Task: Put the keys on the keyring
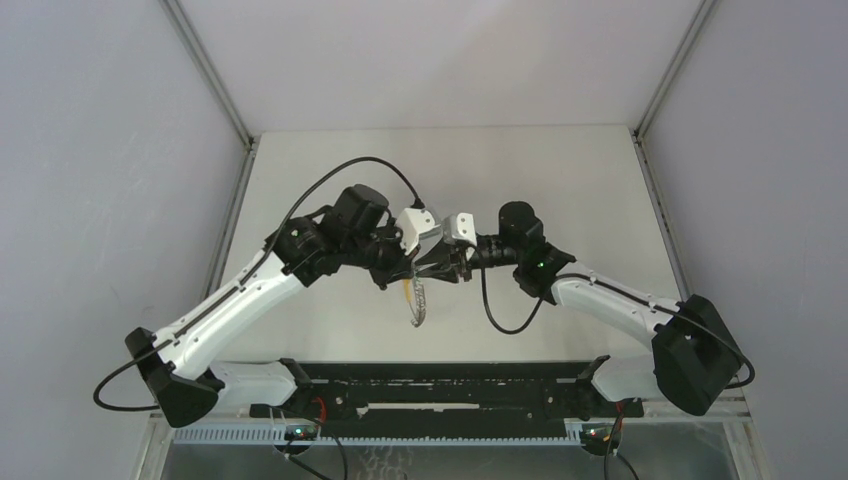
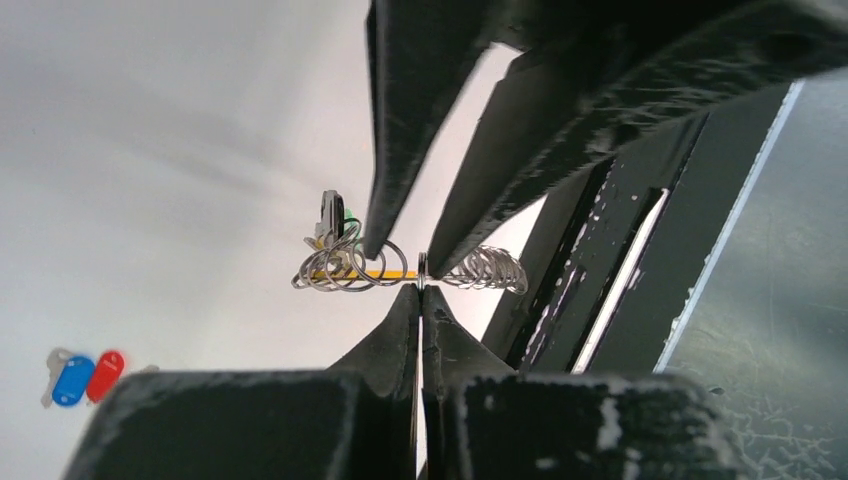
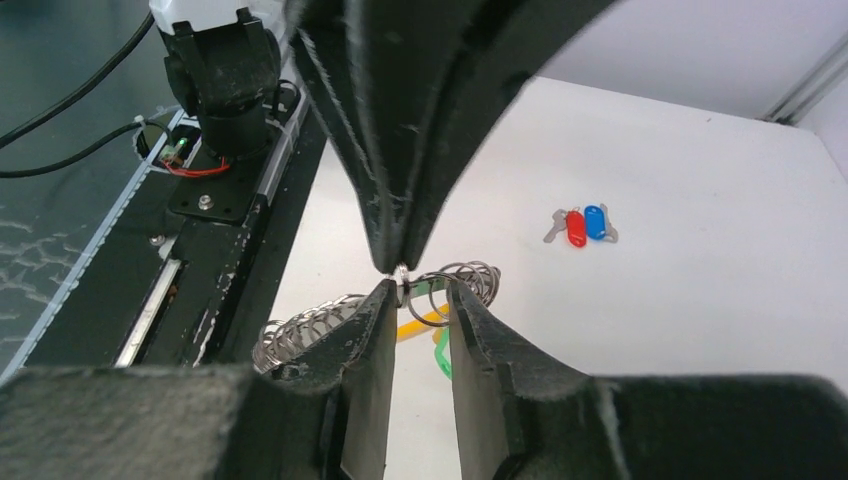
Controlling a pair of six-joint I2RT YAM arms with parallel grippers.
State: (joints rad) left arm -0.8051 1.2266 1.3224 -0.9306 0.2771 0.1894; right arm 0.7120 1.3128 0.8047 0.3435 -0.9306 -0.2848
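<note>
The left hand is shut tight. Its two finger tips pinch the thin wire of the keyring. The right hand comes at it from the other side. Its fingers stand a little apart with the ring between them. I cannot tell if they squeeze the ring or just sit beside it. Both hands meet up in the air, over the middle of the worktop.

A yellow tab and a curly silvery chain hang from the ring. A small green piece hangs there too.

The keys lie flat on the worktop, well away from the hands. The red key and the blue key touch side by side.
</note>
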